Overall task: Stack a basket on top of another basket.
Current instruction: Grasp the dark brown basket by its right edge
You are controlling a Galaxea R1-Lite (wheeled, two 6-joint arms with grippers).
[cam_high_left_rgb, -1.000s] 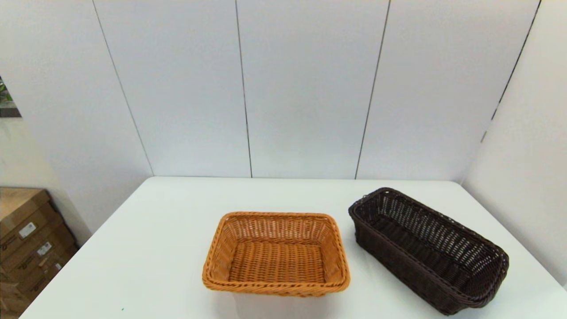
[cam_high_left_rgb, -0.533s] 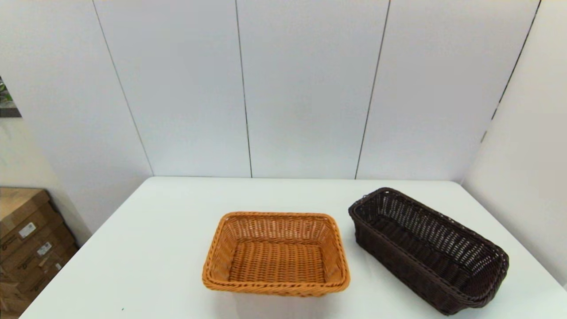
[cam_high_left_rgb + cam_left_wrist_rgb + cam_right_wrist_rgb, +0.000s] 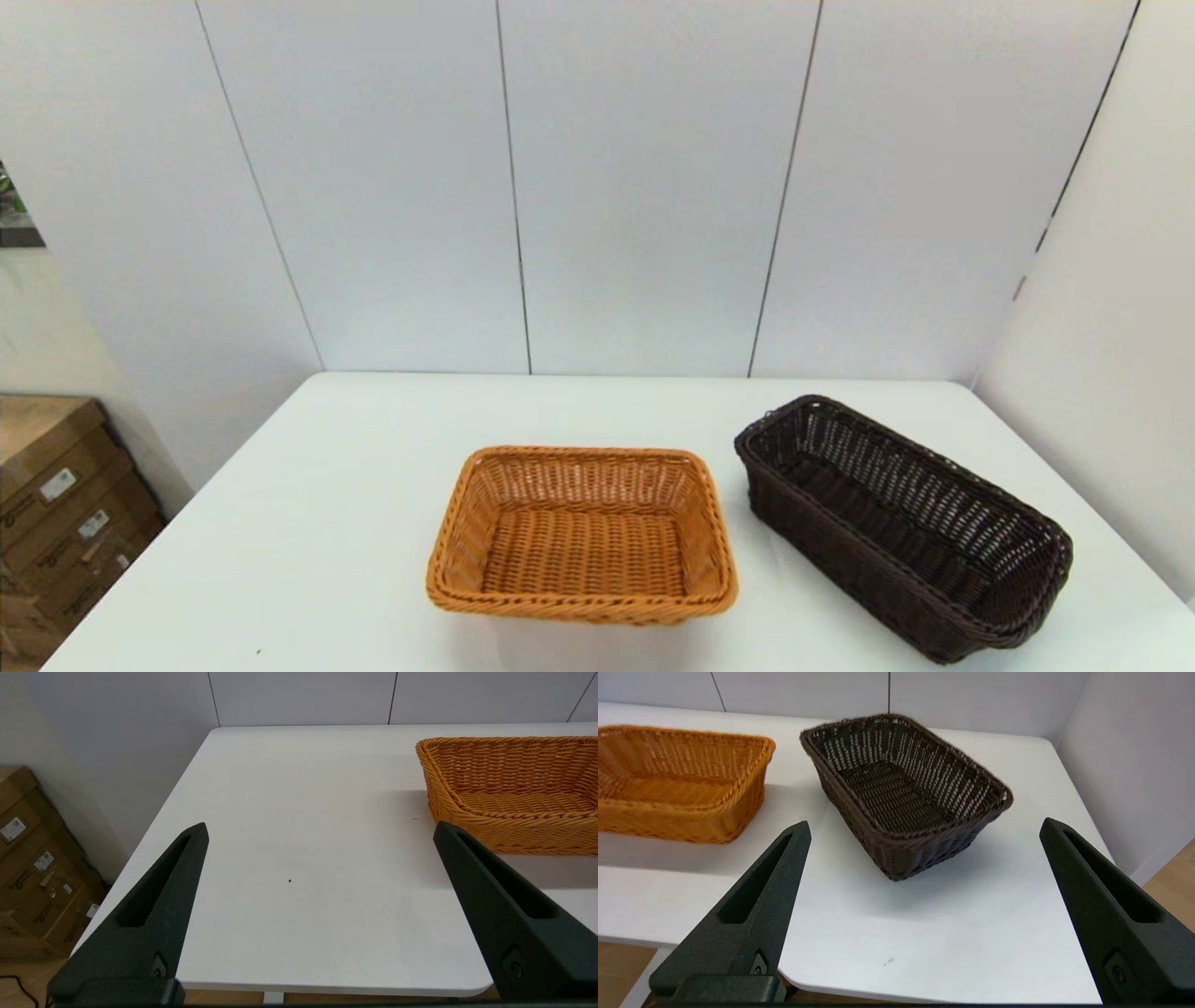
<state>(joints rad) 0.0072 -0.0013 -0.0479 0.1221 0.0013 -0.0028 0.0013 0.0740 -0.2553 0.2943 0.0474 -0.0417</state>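
Head view: the dark basket [image 3: 901, 527] sits at an angle on the right side of the white worktop [image 3: 308, 532], empty and upright. Just to its left, apart from it, the orange basket [image 3: 582, 534] stands near the front edge, also empty. The right gripper [image 3: 924, 828] hangs off the front edge facing the dark basket, fingers spread wide, holding nothing. The left gripper [image 3: 320, 828] is likewise wide open over bare worktop beside the orange basket. Cardboard boxes [image 3: 56, 513] stand on the floor at left
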